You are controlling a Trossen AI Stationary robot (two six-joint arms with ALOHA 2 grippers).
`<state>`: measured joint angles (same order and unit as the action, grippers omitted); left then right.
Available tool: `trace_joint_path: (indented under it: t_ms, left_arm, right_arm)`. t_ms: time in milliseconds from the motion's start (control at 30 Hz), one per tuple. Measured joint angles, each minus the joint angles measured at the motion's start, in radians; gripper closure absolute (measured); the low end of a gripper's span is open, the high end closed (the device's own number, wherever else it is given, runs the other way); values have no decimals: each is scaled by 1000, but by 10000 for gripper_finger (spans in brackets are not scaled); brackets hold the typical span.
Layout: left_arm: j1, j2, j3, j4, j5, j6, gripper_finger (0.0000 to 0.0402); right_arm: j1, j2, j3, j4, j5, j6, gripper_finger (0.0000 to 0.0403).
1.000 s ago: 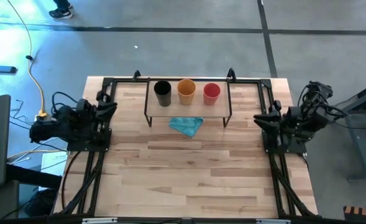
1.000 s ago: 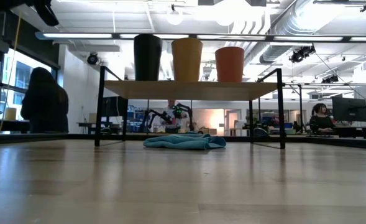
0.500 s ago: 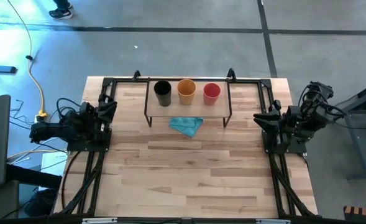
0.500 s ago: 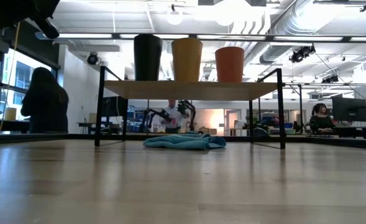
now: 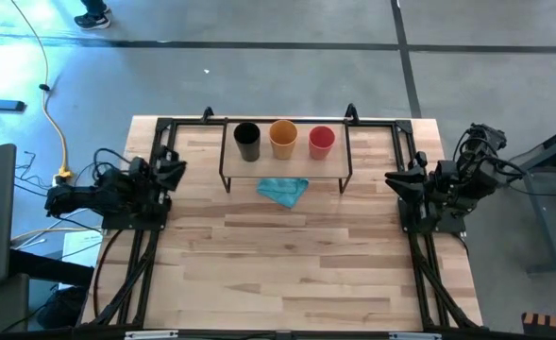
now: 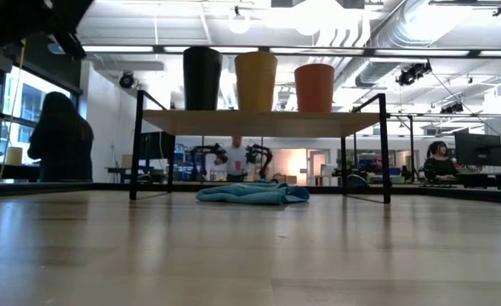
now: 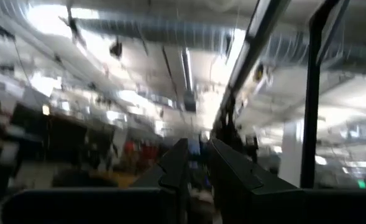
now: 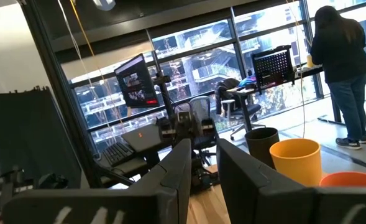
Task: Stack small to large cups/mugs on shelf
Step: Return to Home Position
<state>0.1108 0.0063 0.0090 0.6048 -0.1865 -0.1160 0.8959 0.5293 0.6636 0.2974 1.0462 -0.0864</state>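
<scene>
Three cups stand upright in a row on the shelf (image 5: 287, 157), each on its base: the black cup (image 5: 247, 140) on the left, the yellow-orange cup (image 5: 283, 138) in the middle, the red-orange cup (image 5: 321, 140) on the right. The low view shows the black cup (image 6: 202, 78), the yellow-orange cup (image 6: 256, 82) and the red-orange cup (image 6: 315, 88) apart from one another on the shelf board (image 6: 259, 123). My left gripper (image 5: 177, 170) is at the table's left edge, slightly open and holding nothing. My right gripper (image 5: 394, 179) waits at the right edge, slightly open, its wrist view facing the cups (image 8: 296, 162).
A light blue cloth (image 5: 283, 191) lies crumpled on the table in front of the shelf, partly under its front edge. The shelf's thin black legs (image 6: 135, 149) stand at the table's far side. Bare wood stretches between the arms. People stand in the room beyond (image 6: 59, 136).
My left arm has stirred from its resting place at the left edge. Its gripper has shifted a little toward the table's right and near side. The cups, the cloth and the right arm have kept still.
</scene>
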Motion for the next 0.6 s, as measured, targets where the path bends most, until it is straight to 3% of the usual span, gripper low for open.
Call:
trace_joint_path:
  t_ms: [300, 600]
  left_arm:
    - [0, 0, 0, -326, 108, -129, 346]
    - [0, 0, 0, -445, 315, -200, 346]
  right_arm:
    - [0, 0, 0, -11, -1, 45, 334]
    - [0, -1, 0, -28, -2, 103, 334]
